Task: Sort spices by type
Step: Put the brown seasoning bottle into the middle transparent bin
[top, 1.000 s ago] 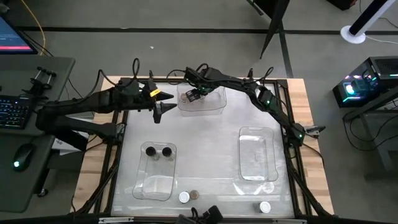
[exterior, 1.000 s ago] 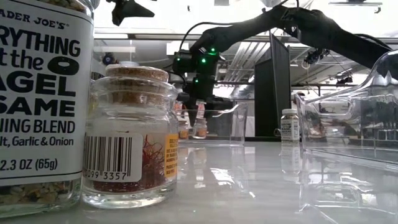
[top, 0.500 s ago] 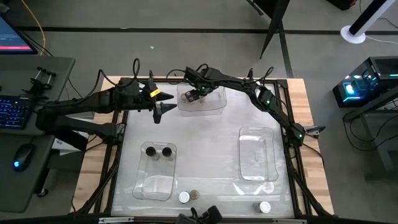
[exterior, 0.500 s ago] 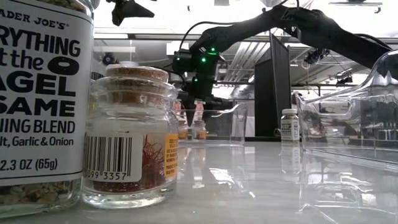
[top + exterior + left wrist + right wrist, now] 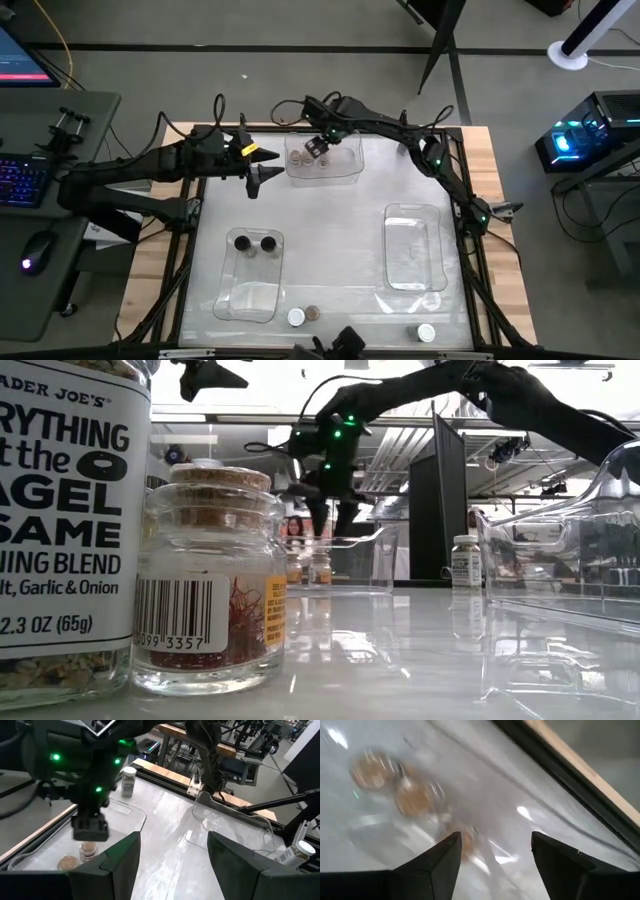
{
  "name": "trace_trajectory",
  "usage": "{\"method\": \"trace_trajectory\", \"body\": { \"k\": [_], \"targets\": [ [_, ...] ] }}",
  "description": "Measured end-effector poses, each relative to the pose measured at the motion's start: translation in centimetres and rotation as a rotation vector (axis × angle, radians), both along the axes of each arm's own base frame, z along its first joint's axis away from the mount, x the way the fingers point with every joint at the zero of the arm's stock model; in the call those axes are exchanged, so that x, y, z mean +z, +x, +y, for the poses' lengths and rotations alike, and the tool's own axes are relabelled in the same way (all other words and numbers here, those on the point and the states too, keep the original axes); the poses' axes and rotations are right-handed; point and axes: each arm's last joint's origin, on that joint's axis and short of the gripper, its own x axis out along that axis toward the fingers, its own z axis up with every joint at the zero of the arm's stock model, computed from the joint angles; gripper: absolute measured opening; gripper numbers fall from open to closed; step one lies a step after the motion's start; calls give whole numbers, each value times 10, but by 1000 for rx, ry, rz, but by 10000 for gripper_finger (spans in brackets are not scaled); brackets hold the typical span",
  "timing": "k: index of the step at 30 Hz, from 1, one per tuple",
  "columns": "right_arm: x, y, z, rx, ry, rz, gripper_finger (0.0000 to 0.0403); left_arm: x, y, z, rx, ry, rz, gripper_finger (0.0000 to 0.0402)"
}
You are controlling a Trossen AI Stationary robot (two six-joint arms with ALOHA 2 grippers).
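Note:
My right gripper [image 5: 318,148] hangs open, pointing down, above the clear far bin [image 5: 345,172]; nothing is between its fingers [image 5: 495,855]. In that bin stand three tan-lidded spice jars [image 5: 415,797], also seen as jars [image 5: 321,567] below the gripper [image 5: 330,510]. My left gripper [image 5: 262,165] waits open above the table, left of the bin, and holds nothing [image 5: 172,855]. Two black-lidded jars [image 5: 256,243] stand in the near-left bin [image 5: 250,295]. Two white-lidded jars [image 5: 296,317] [image 5: 426,332] and a tan-lidded one [image 5: 313,313] stand on the table by the near edge.
A third clear bin [image 5: 415,250] stands at the right with no jars showing in it. A white-lidded jar [image 5: 129,781] stands near the far edge by the right arm. Right in front of the low camera stand a big seasoning jar [image 5: 60,530] and a cork-topped jar [image 5: 210,580].
My right gripper has risen out of the far bin and now hangs above its rim, its wrist rolled a little. The tan-lidded jars stay standing on the bin's floor.

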Motion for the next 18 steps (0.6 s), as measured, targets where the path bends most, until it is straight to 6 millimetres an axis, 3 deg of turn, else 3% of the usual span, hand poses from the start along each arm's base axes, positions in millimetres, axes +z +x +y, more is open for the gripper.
{"method": "trace_trajectory", "body": {
  "k": [3,5,11,18],
  "targets": [
    [-4,-4,7,74,28,86,219,0,0,0,0,-1,1,218],
    [-12,-5,13,115,49,132,186,-1,0,0,0,-2,7,218],
    [-36,-3,15,140,84,136,21,-2,-1,0,21,-15,19,218],
    [-54,-3,19,108,110,139,8,-2,-1,0,24,-15,19,218]
  ]
}}
